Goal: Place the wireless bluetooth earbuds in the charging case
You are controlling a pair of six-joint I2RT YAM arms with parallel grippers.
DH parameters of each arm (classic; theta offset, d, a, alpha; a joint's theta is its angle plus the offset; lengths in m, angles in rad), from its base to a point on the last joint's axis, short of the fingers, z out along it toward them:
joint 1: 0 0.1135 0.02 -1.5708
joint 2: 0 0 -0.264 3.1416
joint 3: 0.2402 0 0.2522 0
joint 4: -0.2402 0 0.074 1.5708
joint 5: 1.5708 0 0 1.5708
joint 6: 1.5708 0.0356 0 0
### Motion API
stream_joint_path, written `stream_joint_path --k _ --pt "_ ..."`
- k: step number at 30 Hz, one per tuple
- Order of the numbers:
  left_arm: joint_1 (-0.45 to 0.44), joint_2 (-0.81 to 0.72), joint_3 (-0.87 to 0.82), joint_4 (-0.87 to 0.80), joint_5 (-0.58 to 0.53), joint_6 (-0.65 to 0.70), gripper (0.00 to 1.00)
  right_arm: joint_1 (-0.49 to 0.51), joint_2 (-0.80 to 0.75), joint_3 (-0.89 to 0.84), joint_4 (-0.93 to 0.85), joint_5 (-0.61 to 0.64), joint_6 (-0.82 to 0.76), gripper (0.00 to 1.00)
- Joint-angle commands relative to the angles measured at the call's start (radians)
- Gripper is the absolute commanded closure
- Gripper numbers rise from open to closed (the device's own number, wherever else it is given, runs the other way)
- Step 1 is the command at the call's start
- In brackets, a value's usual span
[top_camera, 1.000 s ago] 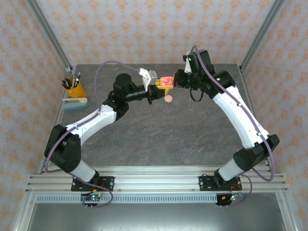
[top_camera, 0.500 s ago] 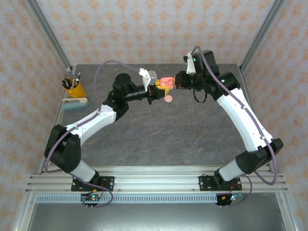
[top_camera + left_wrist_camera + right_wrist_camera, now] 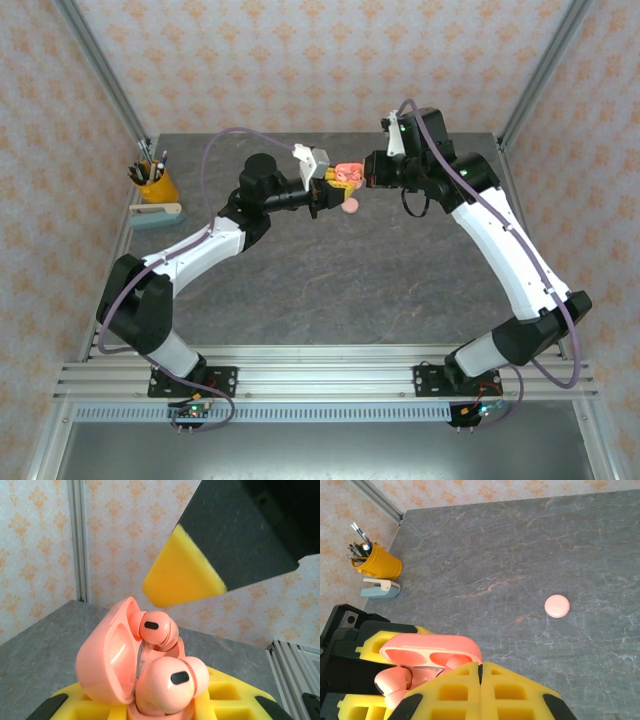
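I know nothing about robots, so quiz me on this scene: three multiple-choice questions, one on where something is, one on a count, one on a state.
1. Where does the yellow pen cup stand?
A) at the left edge of the table
B) at its centre
C) at its right edge

2. How many earbuds sit in the pink case?
A) none
B) two
C) four

3. The case held in the left end effector is:
A) shut
B) lidless
C) open

Answers:
1 A, the cup stands far left in the top view.
2 B, two pink buds show in the left wrist view.
3 C, its lid stands hinged back.
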Motion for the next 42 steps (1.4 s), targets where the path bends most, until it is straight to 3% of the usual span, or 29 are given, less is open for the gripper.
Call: stream_joint_path --k 1,36,42 --pt "-0.001 -0.004 0.006 0.017 0.008 -0.009 1.00 0.002 -0.042 0.015 -0.001 0.067 0.017 0.97" --pt "0.000 -0.006 0.012 0.009 0.008 -0.007 1.00 0.001 0.018 0.047 -0.038 -0.152 -0.029 0.99" --pt "0.000 -0.003 0.017 0.005 0.008 -0.008 1.00 0.001 -0.041 0.009 -0.033 0.030 -0.007 0.99"
